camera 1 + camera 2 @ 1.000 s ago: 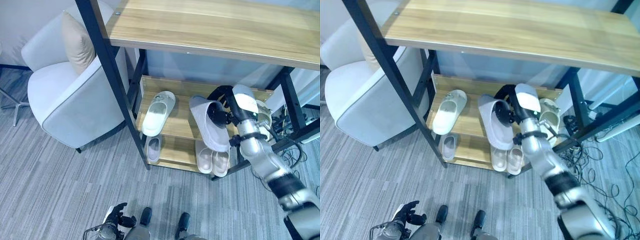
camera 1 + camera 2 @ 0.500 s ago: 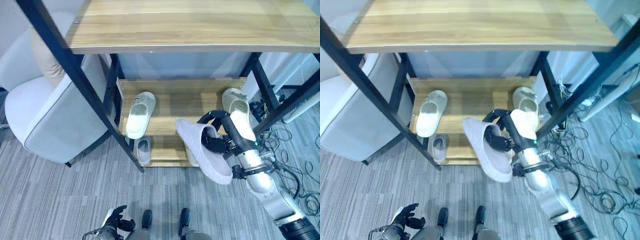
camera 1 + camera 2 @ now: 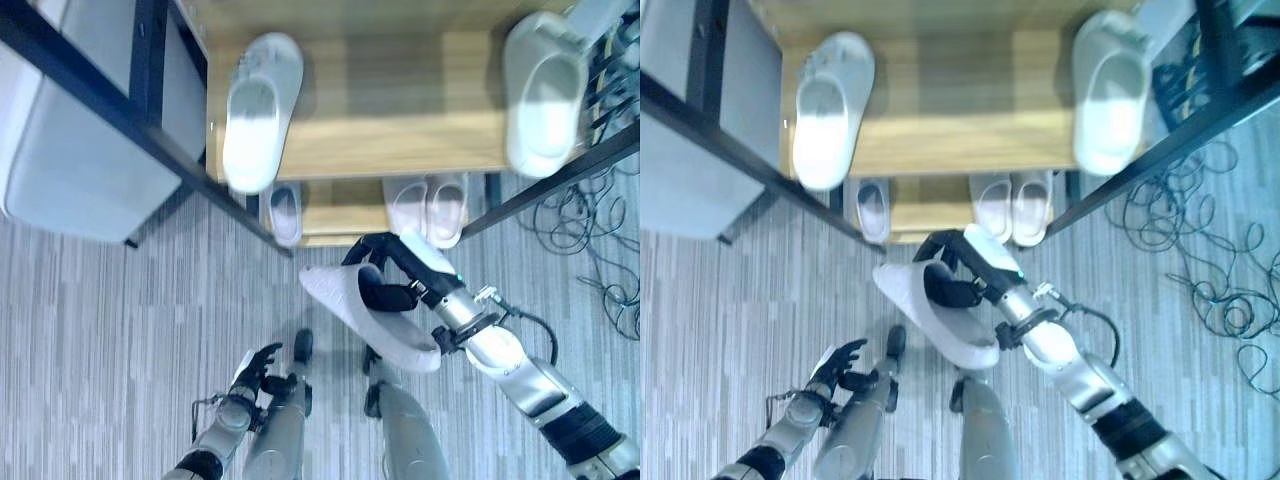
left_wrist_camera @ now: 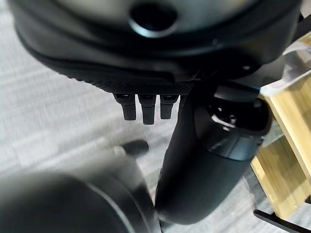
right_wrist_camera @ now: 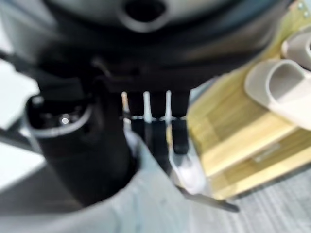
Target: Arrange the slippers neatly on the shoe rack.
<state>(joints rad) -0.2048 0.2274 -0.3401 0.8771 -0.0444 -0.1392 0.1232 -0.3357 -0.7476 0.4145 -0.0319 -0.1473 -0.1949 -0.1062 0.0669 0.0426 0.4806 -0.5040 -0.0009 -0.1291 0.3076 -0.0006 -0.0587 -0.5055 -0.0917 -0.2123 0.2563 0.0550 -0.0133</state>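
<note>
One slipper (image 3: 372, 315) hung in the right hand (image 3: 400, 275), fingers curled into its strap; it looked light, soft and bendy.

I see a pale grey slipper (image 3: 365, 315) against the dark right hand (image 3: 392, 290). The shoe rack (image 3: 400, 110) has light wood-grain shelves and black posts. On it sit white slippers (image 3: 258, 110) and beige ones (image 3: 428, 205). The floor (image 3: 110, 330) is grey, streaked carpet.

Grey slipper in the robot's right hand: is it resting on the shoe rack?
No: the grey slipper is held by the right hand over the carpet, in front of the shoe rack.
</note>
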